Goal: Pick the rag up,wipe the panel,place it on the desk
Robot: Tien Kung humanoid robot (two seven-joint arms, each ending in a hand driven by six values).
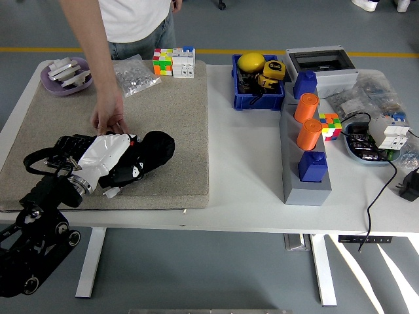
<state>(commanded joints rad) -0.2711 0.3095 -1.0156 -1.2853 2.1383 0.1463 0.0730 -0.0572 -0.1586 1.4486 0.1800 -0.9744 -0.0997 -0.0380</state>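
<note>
My left hand (133,167), with a white back and black fingers, lies low on the beige mat (177,111) near the table's front left. Its fingers are curled on a black rag (155,146) that bunches out to the hand's right. The dark panel (70,144) lies flat on the mat; its left part shows beside my wrist and the rest is hidden under my hand and the rag. A person stands at the far side, and the person's hand (108,120) rests its fingertips at the panel's far edge.
A purple dish of metal parts (65,75), a bag of screws (134,73) and colour cubes (173,62) sit at the mat's far edge. To the right are a blue bin (258,82) and a grey stand (306,140) with orange cylinders.
</note>
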